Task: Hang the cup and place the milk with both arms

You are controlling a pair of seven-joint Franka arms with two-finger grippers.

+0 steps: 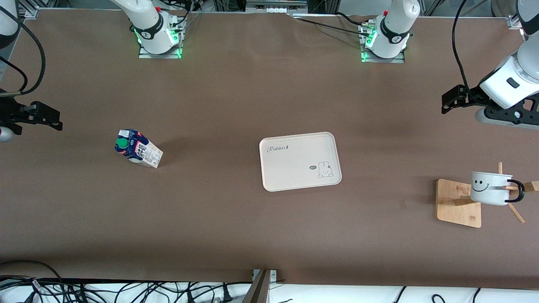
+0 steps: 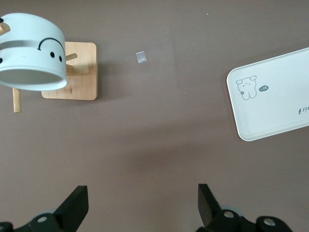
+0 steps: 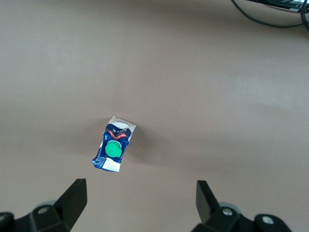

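Robotics lab bench: two arm bases [image 1: 158, 31] bolted to a brown-covered table [image 1: 236, 92], loose cables [image 1: 126, 290] along its edge, aluminium framing at the corners.

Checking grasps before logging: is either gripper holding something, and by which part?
Nothing is held. The left gripper and right gripper are open over bare table; the white enamel smiley mug hangs on its wooden rack.

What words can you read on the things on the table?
"Rabbit" in curly letters, on the tray, near the corner diagonally across from its bunny drawing.
Small dark tag beside the bunny: too small to read.
Print on the milk carton: too blurred to read.
The cup has only a smiley face, no words.
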